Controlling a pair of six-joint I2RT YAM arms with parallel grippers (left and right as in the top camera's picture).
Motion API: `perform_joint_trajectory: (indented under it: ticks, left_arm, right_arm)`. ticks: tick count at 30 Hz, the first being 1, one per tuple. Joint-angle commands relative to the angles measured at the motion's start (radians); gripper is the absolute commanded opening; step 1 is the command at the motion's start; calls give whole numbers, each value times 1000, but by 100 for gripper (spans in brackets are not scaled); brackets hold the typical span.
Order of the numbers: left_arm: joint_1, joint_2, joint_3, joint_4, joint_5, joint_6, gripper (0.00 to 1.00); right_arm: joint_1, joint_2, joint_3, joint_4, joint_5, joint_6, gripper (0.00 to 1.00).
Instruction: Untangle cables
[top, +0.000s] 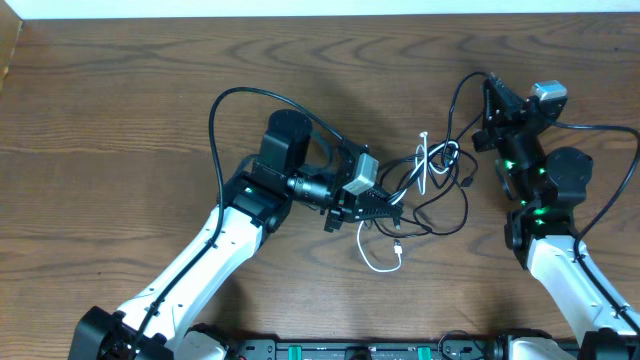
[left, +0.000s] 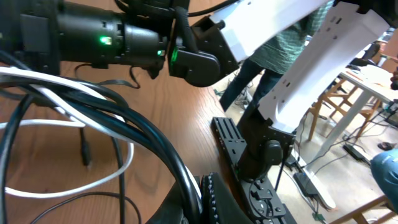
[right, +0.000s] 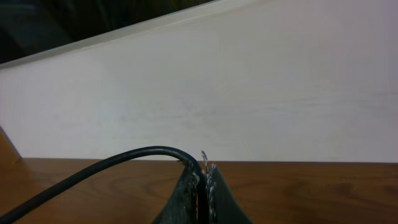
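Observation:
The cables (top: 440, 172) hang tangled above the wooden table between the two arms, thin black cords with one white cord (top: 376, 263) looping toward the front. My left gripper (top: 392, 208) reaches into the tangle's left side. In the left wrist view this gripper (left: 202, 194) is shut on a black cord (left: 146, 134), with the white cord (left: 93, 182) running beside it. My right gripper (top: 487, 85) is raised at the back right, shut on one black cord (top: 458, 95) that arcs down to the tangle. In the right wrist view the cord (right: 93, 171) enters the closed right gripper (right: 203, 177).
A thick black arm wire (top: 225, 100) loops behind the left arm. The right arm's white links (left: 311, 68) and black base (left: 261, 155) stand at the front right. The table's back edge (top: 300, 12) meets a pale wall.

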Motion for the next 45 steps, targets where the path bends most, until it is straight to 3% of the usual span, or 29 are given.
perform_joint_trajectory:
  ticks: [1, 16, 20, 26, 31, 36, 37, 38, 39, 41, 45]
  left_arm:
    - [34, 0, 21, 2, 43, 2, 8]
    - [230, 0, 21, 35, 63, -55, 8]
    - [240, -2, 21, 125, 63, -102, 8]
    - [240, -2, 21, 217, 62, -120, 8]
    - [236, -2, 21, 241, 63, -137, 8]
    - [233, -2, 21, 242, 62, -154, 8]
    - [233, -2, 21, 241, 63, -160, 8]
    - [233, -2, 21, 241, 62, -167, 8]
    - [233, -2, 21, 241, 63, -167, 8]
    - [233, -2, 21, 241, 62, -167, 8]
    - [233, -2, 21, 241, 62, -167, 8]
  right_arm:
    - [-22, -5, 8, -3, 56, -20, 1]
    - [-24, -5, 8, -54, 31, -21, 1]
    - [-24, -5, 8, -106, 1, -21, 1]
    - [-18, -5, 8, -138, -193, -21, 1]
    - [31, -5, 8, -230, -208, -22, 1]
    - [54, -5, 8, -214, -184, -43, 1]
    - [54, -5, 8, -210, -174, -43, 20]
    - [54, -5, 8, -204, -175, -35, 49]
    - [54, -5, 8, -203, -175, -23, 60]
    - [54, -5, 8, -204, -175, 1, 66]
    - [54, -5, 8, -203, -222, 10, 58]
